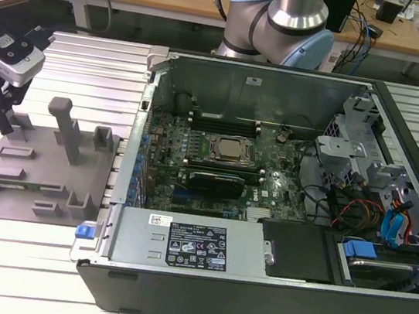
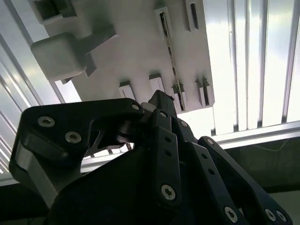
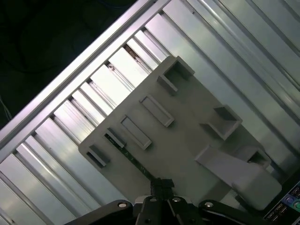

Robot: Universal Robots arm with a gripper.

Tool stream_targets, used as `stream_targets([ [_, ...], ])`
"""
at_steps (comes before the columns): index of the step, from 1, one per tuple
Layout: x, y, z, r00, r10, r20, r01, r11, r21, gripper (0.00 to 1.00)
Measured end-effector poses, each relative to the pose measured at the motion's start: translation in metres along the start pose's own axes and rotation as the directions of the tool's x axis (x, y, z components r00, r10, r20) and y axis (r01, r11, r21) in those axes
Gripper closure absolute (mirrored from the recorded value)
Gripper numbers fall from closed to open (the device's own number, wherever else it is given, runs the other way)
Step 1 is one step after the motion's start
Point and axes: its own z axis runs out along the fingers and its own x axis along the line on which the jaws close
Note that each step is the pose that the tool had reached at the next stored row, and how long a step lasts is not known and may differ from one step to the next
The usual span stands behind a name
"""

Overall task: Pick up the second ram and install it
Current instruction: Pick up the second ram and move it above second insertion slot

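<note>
Hovering over the flat grey plastic parts tray, the black multi-link gripper points down close to the second ram, a thin green circuit-board stick seated in a groove of that tray. No contact between the two is evident, and whether the gripper is released or clenched cannot be determined. The stick is not yet lifted, so both pickup and seating on the green motherboard inside the open black computer case remain outstanding.

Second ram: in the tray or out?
In. The second ram sits in the grey tray's slot, with the gripper close over it.
</note>
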Motion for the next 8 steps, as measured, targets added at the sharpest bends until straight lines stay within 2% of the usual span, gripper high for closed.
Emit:
stream_targets([
  [8, 0.0, 0.0, 0.0, 0.9968, -0.08, -0.0061, 0.08, 0.9968, 0.0025, 0.92],
])
